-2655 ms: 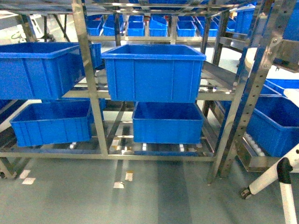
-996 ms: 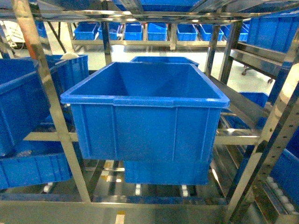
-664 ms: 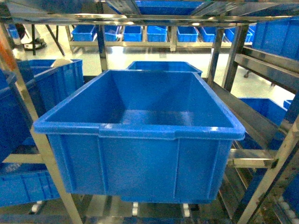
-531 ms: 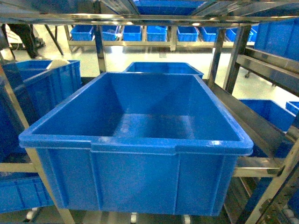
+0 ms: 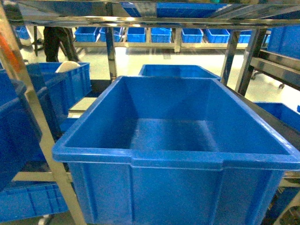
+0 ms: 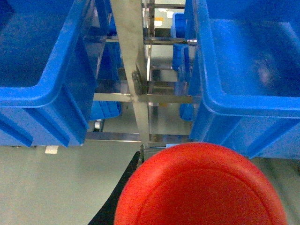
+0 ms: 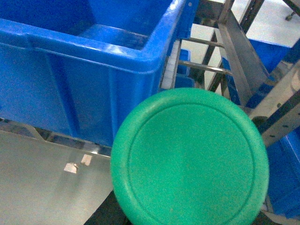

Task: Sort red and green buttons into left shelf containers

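The robot has rolled up close to the shelf: a deep blue bin now fills the head view, empty. Red button and green button fill the wrist views, presumably held; gripper openings cannot be told.

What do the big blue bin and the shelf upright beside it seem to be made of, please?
Blue bin: apparently moulded plastic with a soft sheen, rolled rim and ribbed side. Shelf upright: likely polished steel, since it mirrors the surroundings.
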You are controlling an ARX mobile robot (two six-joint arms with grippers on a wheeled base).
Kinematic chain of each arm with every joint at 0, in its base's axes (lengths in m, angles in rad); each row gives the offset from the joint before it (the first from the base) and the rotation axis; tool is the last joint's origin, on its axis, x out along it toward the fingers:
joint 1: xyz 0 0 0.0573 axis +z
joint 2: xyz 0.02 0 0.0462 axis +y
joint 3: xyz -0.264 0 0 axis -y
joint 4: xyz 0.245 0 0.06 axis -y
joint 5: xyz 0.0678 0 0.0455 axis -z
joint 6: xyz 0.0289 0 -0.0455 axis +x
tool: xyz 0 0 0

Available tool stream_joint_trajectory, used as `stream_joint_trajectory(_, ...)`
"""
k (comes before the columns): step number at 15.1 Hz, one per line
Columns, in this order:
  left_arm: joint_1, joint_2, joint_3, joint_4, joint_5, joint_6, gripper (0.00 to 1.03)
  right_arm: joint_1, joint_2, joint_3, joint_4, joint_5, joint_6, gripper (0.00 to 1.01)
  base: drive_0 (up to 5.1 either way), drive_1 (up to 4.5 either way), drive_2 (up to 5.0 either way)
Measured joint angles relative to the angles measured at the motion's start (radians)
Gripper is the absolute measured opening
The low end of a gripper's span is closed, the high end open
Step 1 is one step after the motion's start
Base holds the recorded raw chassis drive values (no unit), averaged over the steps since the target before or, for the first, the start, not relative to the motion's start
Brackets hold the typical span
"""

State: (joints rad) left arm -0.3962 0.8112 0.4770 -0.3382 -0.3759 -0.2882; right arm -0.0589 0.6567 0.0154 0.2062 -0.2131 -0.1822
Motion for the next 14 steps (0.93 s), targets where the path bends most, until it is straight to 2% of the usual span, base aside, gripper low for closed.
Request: stream_joint_trajectory(14, 0.002, -0.002, 0.0, -0.004, -0.008, 0.0, 0.26, 0.001, -0.003, 0.0, 0.003, -0.005, 0.0, 0.26, -4.9, 2.52, 2.5)
